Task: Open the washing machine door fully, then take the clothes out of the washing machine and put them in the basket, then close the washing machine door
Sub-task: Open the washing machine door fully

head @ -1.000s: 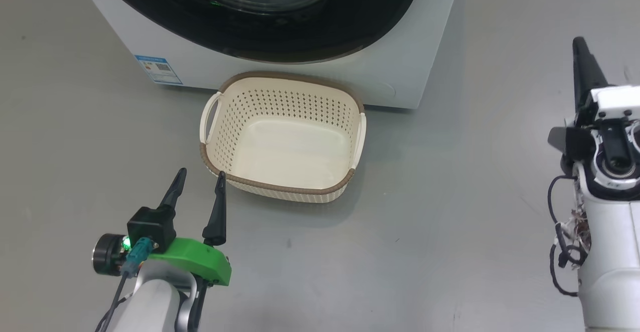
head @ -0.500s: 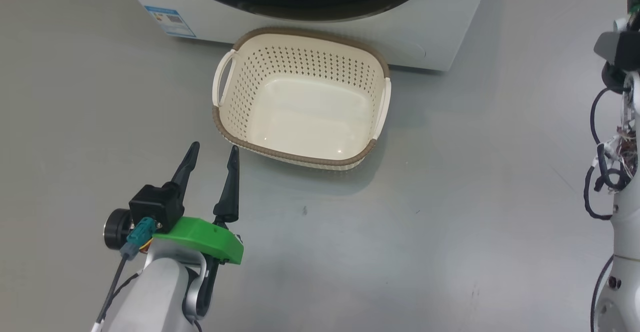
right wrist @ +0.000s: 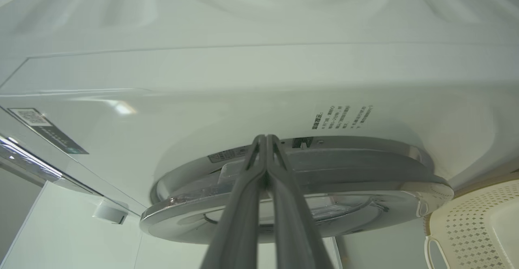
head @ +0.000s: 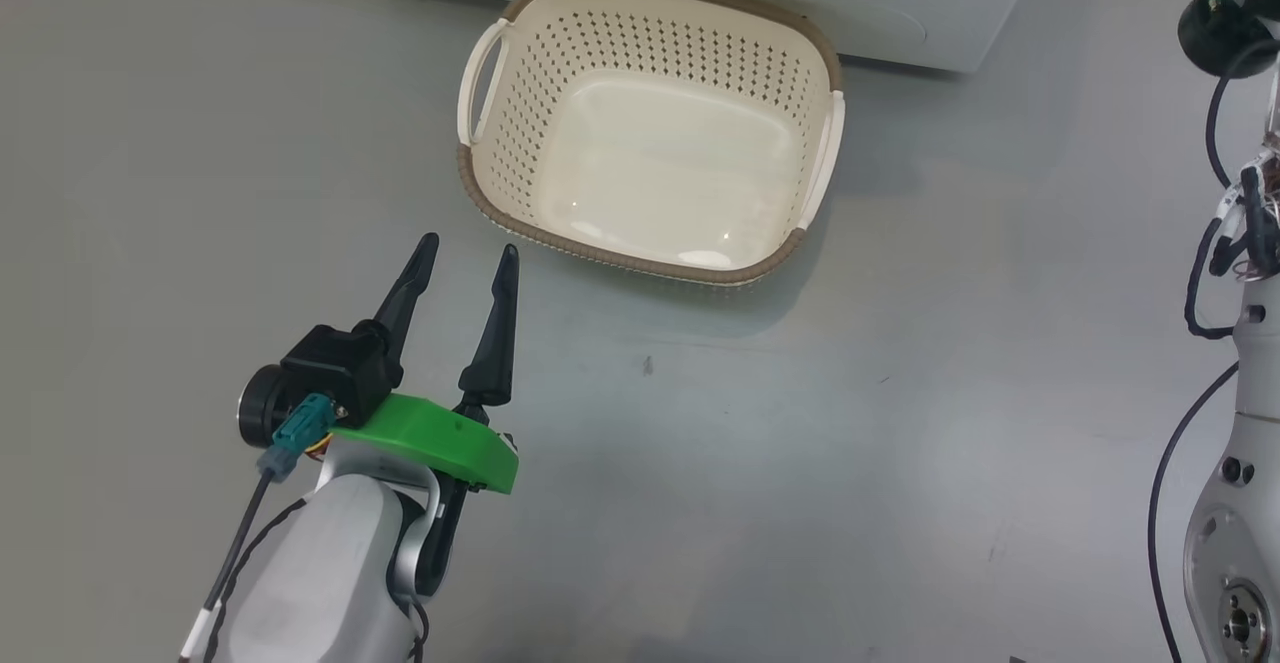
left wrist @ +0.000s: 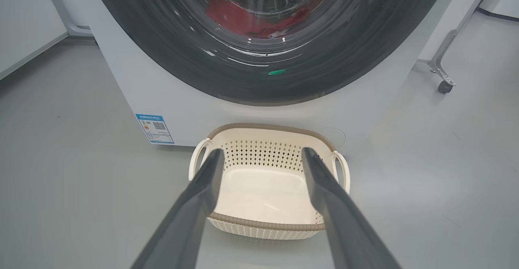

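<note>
The washing machine door (right wrist: 365, 196), right wrist view: edge-on across 6 o'clock. The right gripper (right wrist: 265, 139), fingers pressed together and empty, points at its rim. Judged best: hook behind that edge, then swing wide, clearing the basket (right wrist: 466, 228) at 4 o'clock. Head view: left gripper (head: 469, 245) at 7 o'clock, spread wide, holding nothing; basket at 12. Left wrist view: door appears shut at 12 o'clock, the clothes (left wrist: 239, 19) behind glass. Floor (left wrist: 61, 179) smooth grey; wheeled frame (left wrist: 444, 72) at 2 o'clock.
</note>
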Tool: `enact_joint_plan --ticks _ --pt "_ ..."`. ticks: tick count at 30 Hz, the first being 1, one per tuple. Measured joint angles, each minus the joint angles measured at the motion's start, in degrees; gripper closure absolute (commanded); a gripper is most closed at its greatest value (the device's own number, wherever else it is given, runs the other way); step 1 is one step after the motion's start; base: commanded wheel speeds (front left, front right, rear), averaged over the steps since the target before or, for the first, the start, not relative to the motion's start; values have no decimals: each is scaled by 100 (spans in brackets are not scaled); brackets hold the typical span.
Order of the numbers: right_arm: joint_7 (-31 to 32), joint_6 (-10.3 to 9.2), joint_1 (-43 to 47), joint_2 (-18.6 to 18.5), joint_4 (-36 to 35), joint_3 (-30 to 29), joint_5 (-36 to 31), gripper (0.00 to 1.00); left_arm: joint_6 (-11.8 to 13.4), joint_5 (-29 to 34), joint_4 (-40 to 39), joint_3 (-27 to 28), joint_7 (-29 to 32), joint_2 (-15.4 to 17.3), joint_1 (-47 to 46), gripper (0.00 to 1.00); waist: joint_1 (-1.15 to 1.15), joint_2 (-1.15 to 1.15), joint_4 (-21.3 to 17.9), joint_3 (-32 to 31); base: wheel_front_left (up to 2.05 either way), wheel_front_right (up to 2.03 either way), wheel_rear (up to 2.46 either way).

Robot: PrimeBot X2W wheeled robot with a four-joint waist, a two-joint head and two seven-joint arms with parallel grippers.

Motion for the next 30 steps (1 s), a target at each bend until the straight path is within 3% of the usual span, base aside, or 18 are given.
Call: enact_joint_plan --ticks 11,18,30 --pt "417 -1 -621 -7 590 56 289 100 49 -62 0 -202 0 -24 -148 0 -1 0 200 234 0 0 0" --pt "554 -7 -895 -245 1055 131 234 100 57 -160 -1 -334 0 -37 -219 0 -1 0 333 294 0 0 0" --pt "936 -7 -1499 -298 1717 352 238 100 157 -288 0 -424 0 -41 -240 0 -1 0 497 365 0 0 0"
